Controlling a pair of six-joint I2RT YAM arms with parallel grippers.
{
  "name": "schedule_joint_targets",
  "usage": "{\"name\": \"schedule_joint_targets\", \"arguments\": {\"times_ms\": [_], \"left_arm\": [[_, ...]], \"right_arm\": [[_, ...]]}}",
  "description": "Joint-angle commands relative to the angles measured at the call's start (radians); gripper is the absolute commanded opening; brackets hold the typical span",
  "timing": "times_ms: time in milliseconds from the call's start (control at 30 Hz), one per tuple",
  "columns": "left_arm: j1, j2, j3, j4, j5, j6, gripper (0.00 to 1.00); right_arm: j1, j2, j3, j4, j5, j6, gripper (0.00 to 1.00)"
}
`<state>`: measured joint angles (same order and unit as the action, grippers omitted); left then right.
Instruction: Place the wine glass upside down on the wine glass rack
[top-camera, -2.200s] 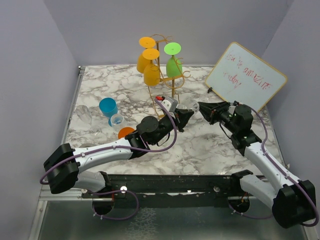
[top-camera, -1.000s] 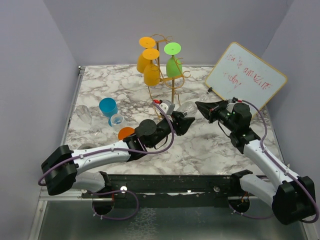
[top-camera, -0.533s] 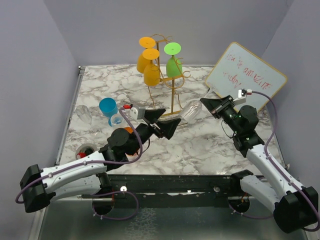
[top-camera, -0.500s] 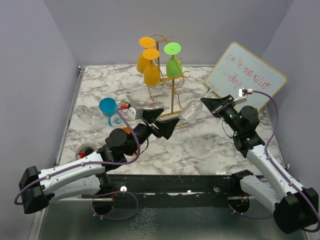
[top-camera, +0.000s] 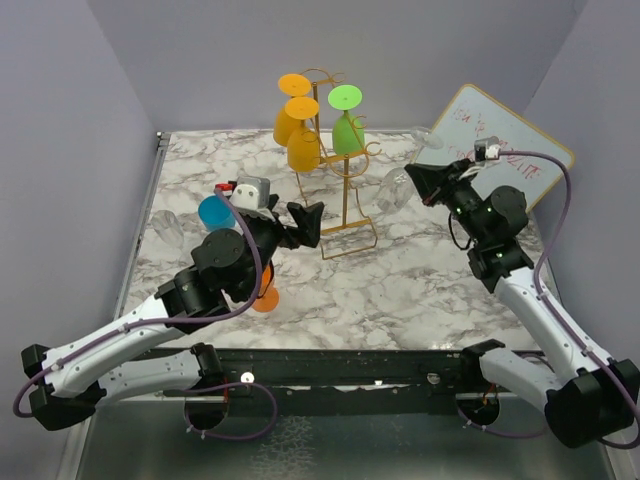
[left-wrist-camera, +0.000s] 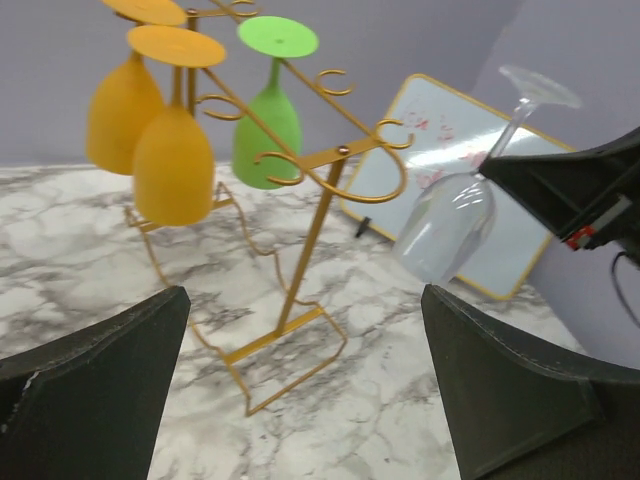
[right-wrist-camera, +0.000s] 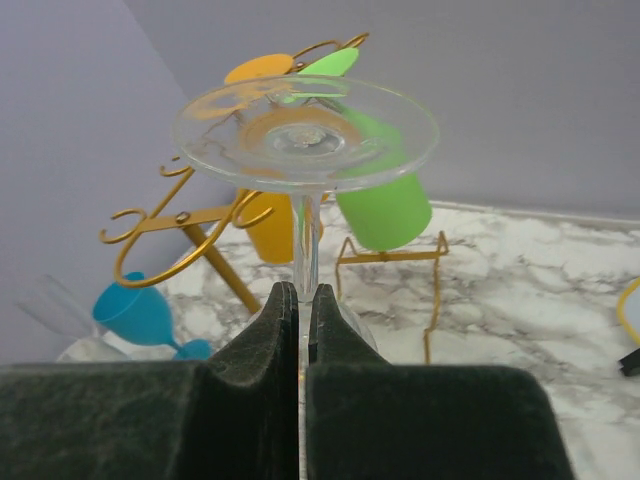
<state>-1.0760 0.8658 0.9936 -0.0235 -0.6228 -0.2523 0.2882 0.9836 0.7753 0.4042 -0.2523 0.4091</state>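
The clear wine glass (top-camera: 397, 186) hangs in the air, foot up and bowl down, just right of the wine glass rack (top-camera: 346, 196), a golden wire stand. My right gripper (top-camera: 418, 180) is shut on its stem. In the right wrist view the fingers (right-wrist-camera: 285, 320) pinch the stem (right-wrist-camera: 306, 235) under the round foot (right-wrist-camera: 305, 130), with a curled rack arm (right-wrist-camera: 190, 225) to the left. My left gripper (top-camera: 303, 222) stands open and holds nothing, left of the rack's base. Its wrist view shows the rack (left-wrist-camera: 310, 230) and the glass (left-wrist-camera: 445, 225) ahead.
Two orange glasses (top-camera: 300, 140) and a green one (top-camera: 347, 128) hang upside down on the rack. A whiteboard (top-camera: 500, 150) leans at the back right. A blue glass (top-camera: 213, 212), a clear glass (top-camera: 168, 228) and an orange glass (top-camera: 265, 298) are on the left.
My left gripper opened, let go of the clear glass and pulled back left. My right gripper lifted the glass by its stem, turning it foot up, toward the rack's right side.
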Motion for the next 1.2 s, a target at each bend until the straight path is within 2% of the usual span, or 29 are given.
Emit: {"name": "schedule_joint_targets", "arguments": {"times_ms": [0, 233, 433, 533, 700, 1000, 1167], "left_arm": [[-0.007, -0.038, 0.014, -0.114, -0.175, 0.104, 0.99], [-0.007, -0.086, 0.032, -0.106, -0.226, 0.166, 0.99], [-0.007, -0.087, 0.028, -0.110, -0.224, 0.185, 0.99], [-0.007, -0.074, 0.014, -0.091, -0.259, 0.245, 0.99], [-0.007, -0.050, 0.019, -0.093, -0.339, 0.344, 0.99], [-0.007, -0.102, 0.004, -0.081, -0.347, 0.348, 0.99], [-0.006, -0.108, 0.000, -0.083, -0.328, 0.334, 0.99]], "right_arm": [[0.003, 0.074, 0.099, -0.010, 0.088, -0.185, 0.01], [0.003, 0.226, 0.194, 0.037, 0.132, -0.396, 0.01], [0.003, 0.378, 0.312, 0.030, 0.088, -0.513, 0.01], [0.003, 0.430, 0.337, 0.070, 0.022, -0.566, 0.01], [0.003, 0.497, 0.377, 0.098, -0.071, -0.574, 0.01], [0.004, 0.560, 0.397, 0.173, -0.239, -0.598, 0.01], [0.003, 0.598, 0.422, 0.223, -0.269, -0.594, 0.01]]}}
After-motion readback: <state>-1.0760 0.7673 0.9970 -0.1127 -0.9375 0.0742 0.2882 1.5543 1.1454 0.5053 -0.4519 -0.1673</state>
